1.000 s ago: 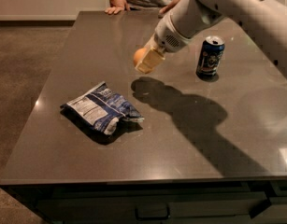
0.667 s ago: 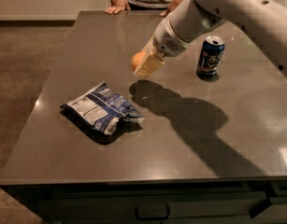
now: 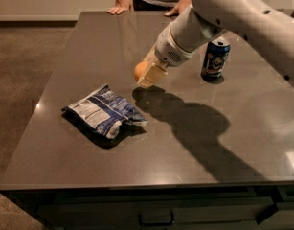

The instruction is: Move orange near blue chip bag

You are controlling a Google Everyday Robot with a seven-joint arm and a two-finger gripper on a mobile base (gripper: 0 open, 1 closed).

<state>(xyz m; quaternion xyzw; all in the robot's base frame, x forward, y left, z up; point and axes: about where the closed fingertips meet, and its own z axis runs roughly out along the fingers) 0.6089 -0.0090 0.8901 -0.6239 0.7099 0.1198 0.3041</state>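
Releasing step: the pincer (image 3: 148, 75), mid-frame above the counter (image 3: 194, 176), is opening around the orange (image 3: 139, 71), up and right of the blue chip bag (image 3: 104, 112). Next, I judge: leave it just beside the bag, then withdraw

Single elevated camera, seemingly just off the near edge of the surface (image 3: 232, 166), faces down toward 12 o'clock at moderate range. Gripper (image 3: 147, 73) above frame centre, jaws opening around the orange (image 3: 140, 71).
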